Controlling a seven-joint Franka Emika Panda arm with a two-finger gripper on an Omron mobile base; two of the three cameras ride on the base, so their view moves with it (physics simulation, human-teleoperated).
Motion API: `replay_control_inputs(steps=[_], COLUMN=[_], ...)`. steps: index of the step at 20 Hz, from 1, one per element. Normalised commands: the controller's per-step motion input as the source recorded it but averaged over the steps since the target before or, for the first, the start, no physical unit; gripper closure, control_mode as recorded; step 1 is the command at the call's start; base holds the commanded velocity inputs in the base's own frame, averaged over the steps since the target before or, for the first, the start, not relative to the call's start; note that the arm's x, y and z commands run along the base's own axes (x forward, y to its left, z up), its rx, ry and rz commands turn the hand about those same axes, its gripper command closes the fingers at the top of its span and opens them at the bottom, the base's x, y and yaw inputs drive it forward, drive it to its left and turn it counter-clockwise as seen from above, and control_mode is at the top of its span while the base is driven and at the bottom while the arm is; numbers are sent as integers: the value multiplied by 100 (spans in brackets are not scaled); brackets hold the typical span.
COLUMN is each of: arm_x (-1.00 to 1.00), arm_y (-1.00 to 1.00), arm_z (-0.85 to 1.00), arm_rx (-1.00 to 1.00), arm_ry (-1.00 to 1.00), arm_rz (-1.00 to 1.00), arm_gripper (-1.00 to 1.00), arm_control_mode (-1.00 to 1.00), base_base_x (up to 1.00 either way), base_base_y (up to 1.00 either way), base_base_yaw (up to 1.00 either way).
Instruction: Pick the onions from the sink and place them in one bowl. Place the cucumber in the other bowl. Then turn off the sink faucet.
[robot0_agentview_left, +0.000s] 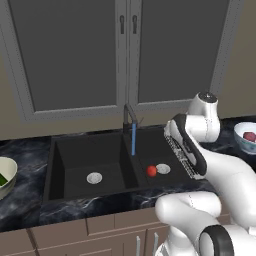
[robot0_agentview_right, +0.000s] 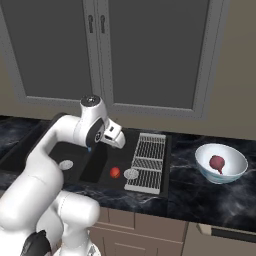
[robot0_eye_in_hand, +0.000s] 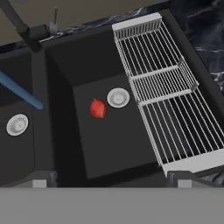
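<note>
A bright red-orange onion (robot0_agentview_left: 151, 171) (robot0_agentview_right: 115, 172) (robot0_eye_in_hand: 98, 108) lies in the right basin of the black sink (robot0_agentview_left: 90, 150) (robot0_eye_in_hand: 109, 148), next to the silver drain (robot0_eye_in_hand: 118, 97). The dull pinkish-red onion (robot0_agentview_right: 217, 162) (robot0_agentview_left: 249, 136) rests in the small white-bluish bowl (robot0_agentview_right: 235, 167) (robot0_agentview_left: 239, 134) on the counter to the right. At the far left, the cream bowl (robot0_agentview_left: 11, 170) holds the green cucumber (robot0_agentview_left: 2, 180). My gripper (robot0_eye_in_hand: 111, 181) (robot0_agentview_right: 115, 137) hovers high over the right basin, open and empty. A blue stream of water (robot0_agentview_left: 133, 140) (robot0_eye_in_hand: 19, 92) runs from the faucet (robot0_agentview_left: 129, 117).
A white wire rack (robot0_agentview_right: 148, 160) (robot0_eye_in_hand: 170, 105) covers the sink's right side, beside the onion. The left basin holds only its drain (robot0_agentview_left: 94, 177) (robot0_eye_in_hand: 17, 124). A grey-framed window rises behind the dark marble counter (robot0_agentview_right: 190, 195).
</note>
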Motion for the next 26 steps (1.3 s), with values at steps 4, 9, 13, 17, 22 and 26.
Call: replay_control_inputs(steps=[4,9,13,17,22,26], arm_x=[35,29,31,28,29,28], arm_y=[28,2,0,4,14,18], arm_z=[-16,-38,-49,-47,-49,-46], arm_rx=[3,4,2,1,0,0], arm_ry=[6,9,12,7,8,7], arm_rz=[0,1,3,2,1,0], arm_gripper=[-100,-100,-100,-100,-100,-100], arm_control_mode=[-100,-100,-100,-100,-100,-100], base_base_x=[0,0,0,0,0,0], base_base_y=[0,0,0,0,0,0], base_base_yaw=[0,0,0,0,0,0])
